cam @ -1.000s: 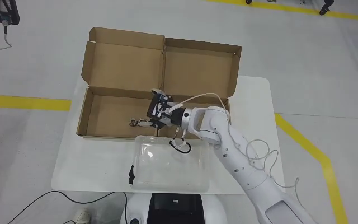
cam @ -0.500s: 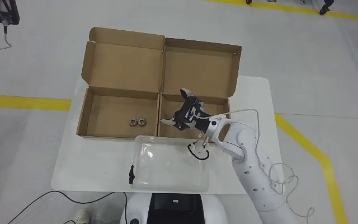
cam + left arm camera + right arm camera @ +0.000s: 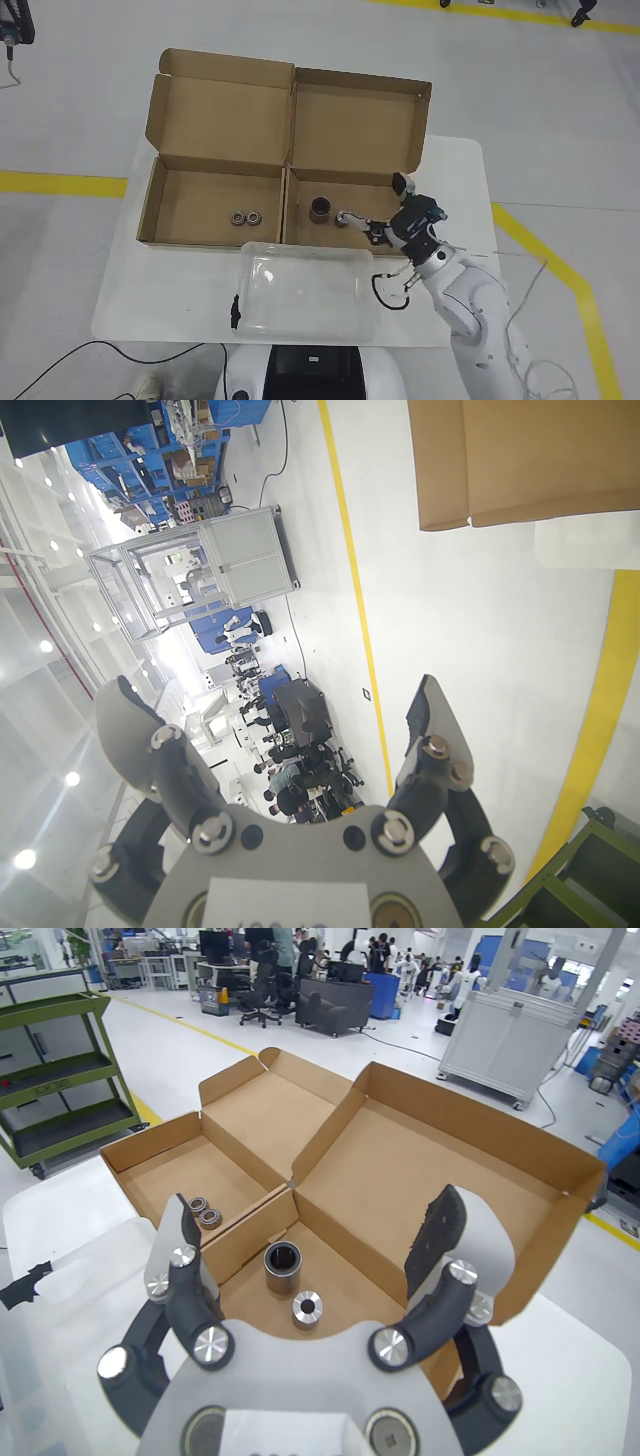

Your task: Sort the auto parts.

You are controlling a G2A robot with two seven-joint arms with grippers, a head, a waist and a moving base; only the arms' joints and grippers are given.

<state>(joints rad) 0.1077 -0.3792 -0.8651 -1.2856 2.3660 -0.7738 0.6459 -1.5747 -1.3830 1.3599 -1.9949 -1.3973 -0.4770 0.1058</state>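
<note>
Right claw (image 3: 370,198) retreated (silver bushing (image 3: 307,1308) partly hidden).

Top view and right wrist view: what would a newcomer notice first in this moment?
Two open cardboard boxes stand side by side: the left box holds two ring bearings, the right box a dark sleeve beside a small silver bushing. The right gripper hangs over the right box, fingers open and empty. An empty clear plastic bin sits in front of the boxes.
</note>
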